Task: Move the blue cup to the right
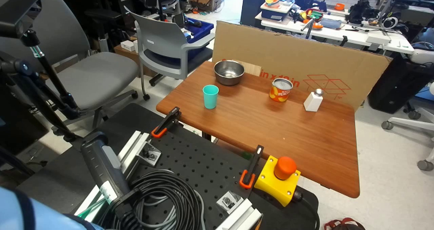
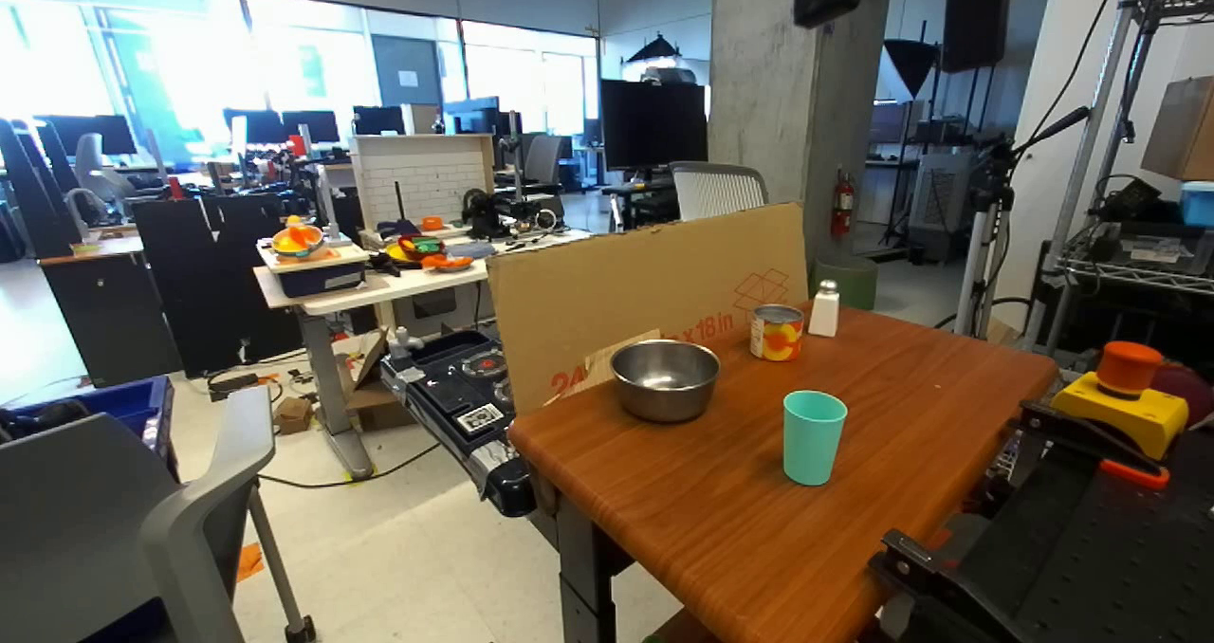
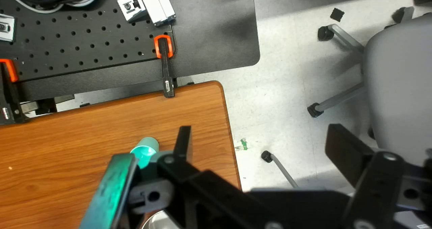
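Note:
The blue cup, a teal tumbler, stands upright and apart from other things on the brown wooden table. It also shows in an exterior view, in front of the metal bowl. In the wrist view the cup is left of the jaws, partly hidden by the gripper's linkage. My gripper is open, fingers wide apart, with nothing between them; below the gap are the table's end edge and the floor. At the top edge of an exterior view, two dark shapes look like its fingertips, high above the table.
A metal bowl is near the cup. A peach can and a white bottle stand along a cardboard panel. Clamps and a yellow box with a red button sit by the front edge. A grey chair stands beyond.

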Controlling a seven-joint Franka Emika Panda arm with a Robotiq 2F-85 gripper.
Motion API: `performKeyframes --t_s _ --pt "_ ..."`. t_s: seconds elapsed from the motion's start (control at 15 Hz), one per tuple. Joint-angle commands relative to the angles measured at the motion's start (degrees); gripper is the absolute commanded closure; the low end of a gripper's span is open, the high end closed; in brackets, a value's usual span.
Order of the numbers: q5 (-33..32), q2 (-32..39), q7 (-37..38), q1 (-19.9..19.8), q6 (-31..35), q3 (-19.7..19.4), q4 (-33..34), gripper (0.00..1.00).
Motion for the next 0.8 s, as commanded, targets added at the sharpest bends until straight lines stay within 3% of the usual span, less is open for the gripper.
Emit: performKeyframes --t_s 0.0,0.6,0.73 --pt "-0.3 1.5 1.1 -0.2 0.4 -0.1 1.0 0.00" --pt "-9.3 15.4 8.9 -2.0 19.8 -0.3 2.3 0.00" --pt "-11.0 18.2 10.1 -1.9 21.4 -1.0 2.6 0.00"
